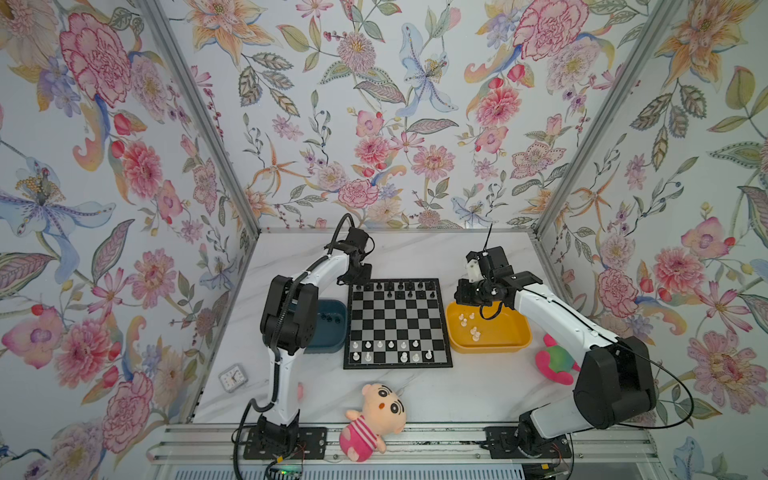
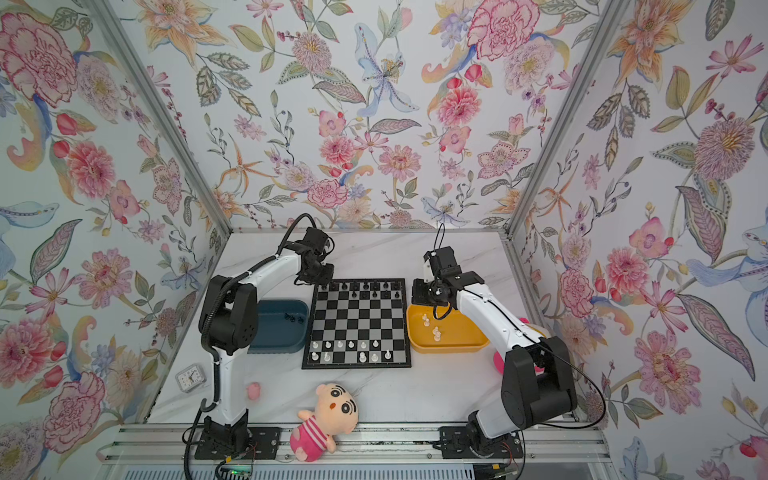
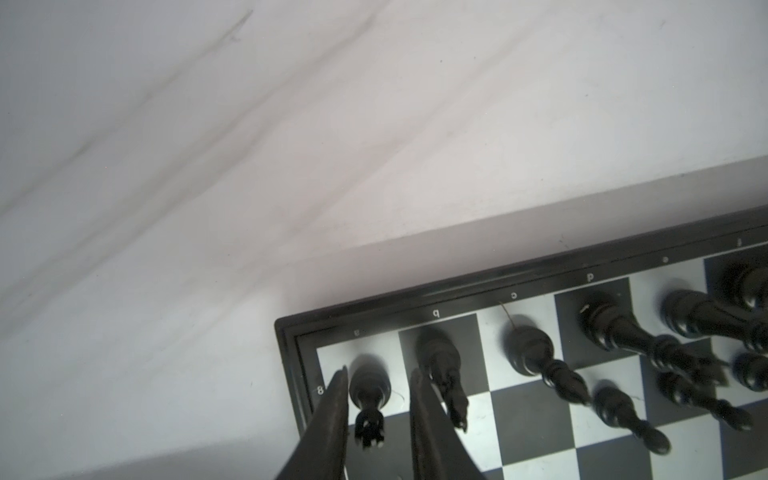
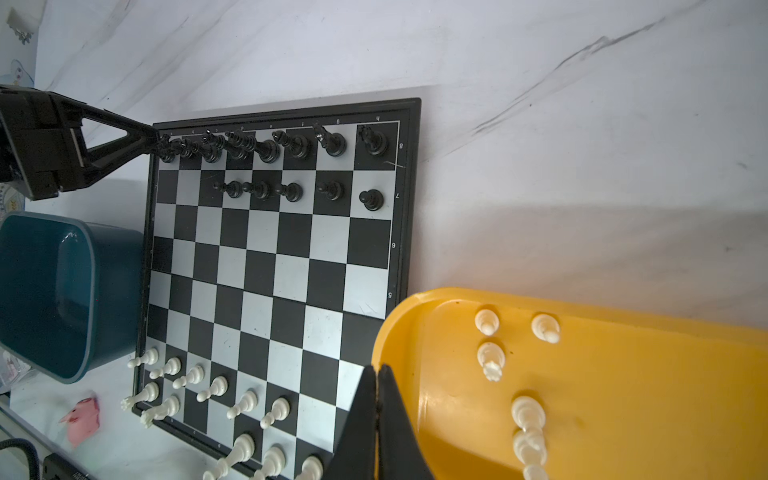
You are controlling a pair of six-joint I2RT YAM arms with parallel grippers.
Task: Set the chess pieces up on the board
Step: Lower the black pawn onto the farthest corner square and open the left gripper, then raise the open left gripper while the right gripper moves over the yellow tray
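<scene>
The board (image 1: 397,365) lies mid-table, with black chess pieces (image 1: 400,286) on its two far rows and white ones (image 1: 390,345) on its two near rows. My left gripper (image 3: 379,370) is open at the far-left corner square. Its fingers (image 3: 334,399) straddle an upright black rook (image 3: 370,388), and a gap shows on one side. My right gripper (image 4: 377,368) is shut and empty, hovering over the edge of the yellow tray (image 4: 623,415) beside the board. Several white pieces (image 4: 490,357) lie in that tray.
A blue tray (image 1: 332,345) left of the board holds a few black pieces (image 1: 328,319). A plush doll (image 1: 374,419) lies at the front edge, and a green-pink plush (image 1: 555,361) lies right of the yellow tray. A small clock (image 1: 233,377) sits front left.
</scene>
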